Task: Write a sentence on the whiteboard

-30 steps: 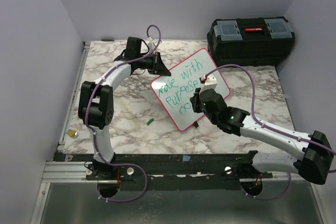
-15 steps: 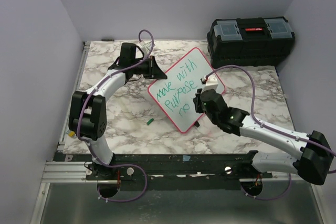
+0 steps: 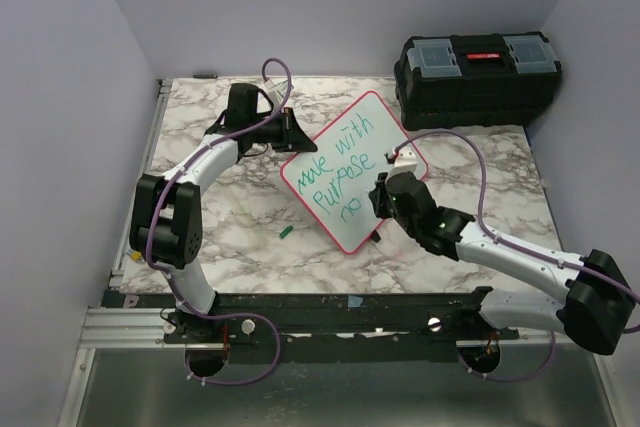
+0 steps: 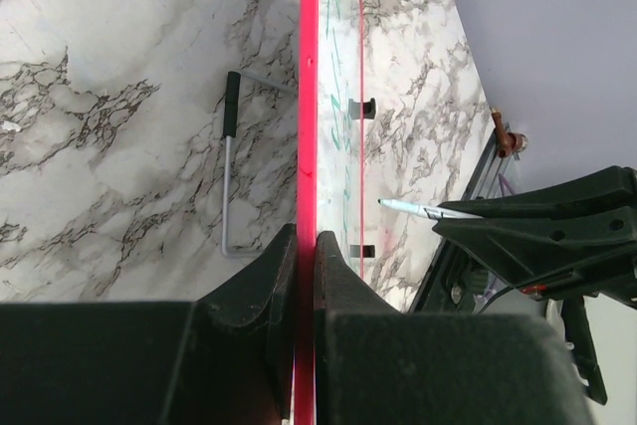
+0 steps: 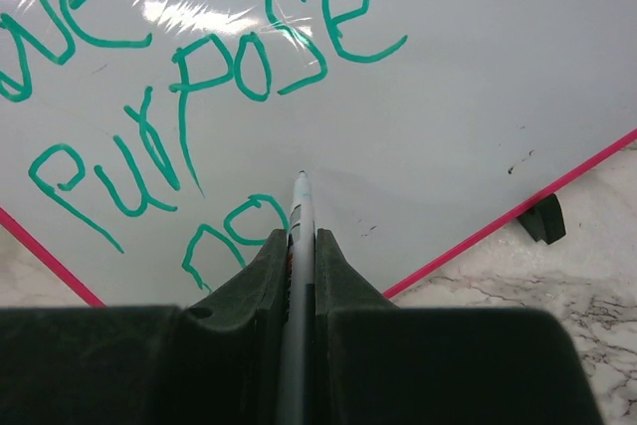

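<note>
Pink-framed whiteboard (image 3: 355,172) sits angled, long axis running near-left to far-right.

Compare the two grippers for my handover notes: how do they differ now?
The left gripper clamps the whiteboard by its pink-red frame; the right gripper clamps a marker. The left gripper sits at the board's edge; the right gripper points at its written face, near the green "no". Both are shut.

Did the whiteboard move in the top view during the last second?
Yes. The whiteboard shifted slightly left: its far corner now sits farther from the black toolbox.
</note>
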